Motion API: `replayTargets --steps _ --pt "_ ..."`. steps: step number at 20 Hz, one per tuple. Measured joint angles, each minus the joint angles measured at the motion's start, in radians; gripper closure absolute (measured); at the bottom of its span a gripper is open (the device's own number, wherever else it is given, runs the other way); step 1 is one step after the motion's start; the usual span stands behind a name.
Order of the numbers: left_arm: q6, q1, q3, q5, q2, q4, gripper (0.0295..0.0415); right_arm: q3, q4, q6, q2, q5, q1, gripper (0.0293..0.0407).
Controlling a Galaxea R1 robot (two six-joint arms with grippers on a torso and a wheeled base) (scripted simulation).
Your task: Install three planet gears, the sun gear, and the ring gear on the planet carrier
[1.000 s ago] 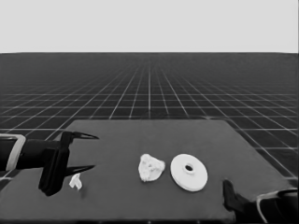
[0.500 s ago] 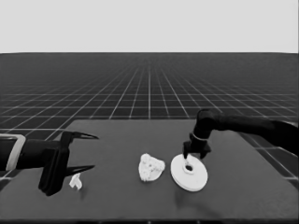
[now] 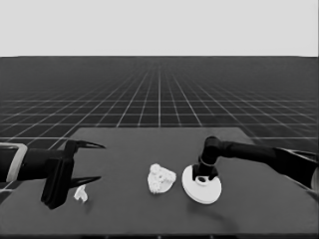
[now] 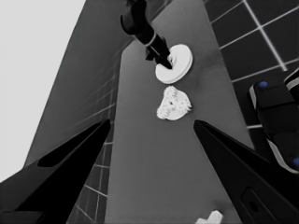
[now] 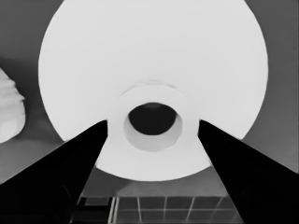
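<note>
The larger round part (image 3: 202,188), the ring gear, lies flat on the table right of centre. My right gripper (image 3: 202,178) is down on it, open. In the right wrist view its fingers (image 5: 88,154) straddle the raised hub (image 5: 153,140) of the larger round part (image 5: 154,56), one close on each side. To its left sits the smaller round part (image 3: 160,179), the planet carrier, with toothed planet gears (image 4: 174,105) clustered on top. My left gripper (image 3: 101,162) waits open over the table's left end.
A thin white piece (image 3: 79,193) lies on the table under the left gripper's fingers, not held. It also shows in the left wrist view as a thin white piece (image 4: 210,218). Dark machinery with blue lights (image 4: 275,112) stands past the table's edge.
The right arm came out of the lower right corner, reached over the larger round part and lowered its fingers around the hub. The left arm and the white parts stayed put.
</note>
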Motion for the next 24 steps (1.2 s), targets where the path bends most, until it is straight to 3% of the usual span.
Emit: replayTargets --steps 2,3,12,15,22,24 --pt "0.0 0.0 0.0 0.0 0.0 0.0 0.0326 -0.002 -0.002 -0.001 0.001 0.001 -0.002 0.0315" --pt "0.0 0.0 0.0 0.0 0.0 0.0 0.0326 -0.002 -0.002 -0.001 0.001 0.001 -0.002 0.035" --pt "0.0 0.0 0.0 0.0 0.0 0.0 0.0326 -0.002 -0.002 -0.001 0.001 0.001 -0.002 0.0351" --pt "0.0 0.0 0.0 0.0 0.0 0.0 0.0326 0.1 0.145 0.045 -0.038 -0.078 0.162 0.0351" --pt "0.0 0.0 0.0 0.0 0.0 0.0 0.0326 0.105 0.188 0.047 -0.039 -0.093 0.208 0.0351" --pt "0.0 0.0 0.0 0.0 0.0 0.0 0.0326 -0.067 0.161 0.244 0.297 -0.112 0.188 0.0351"
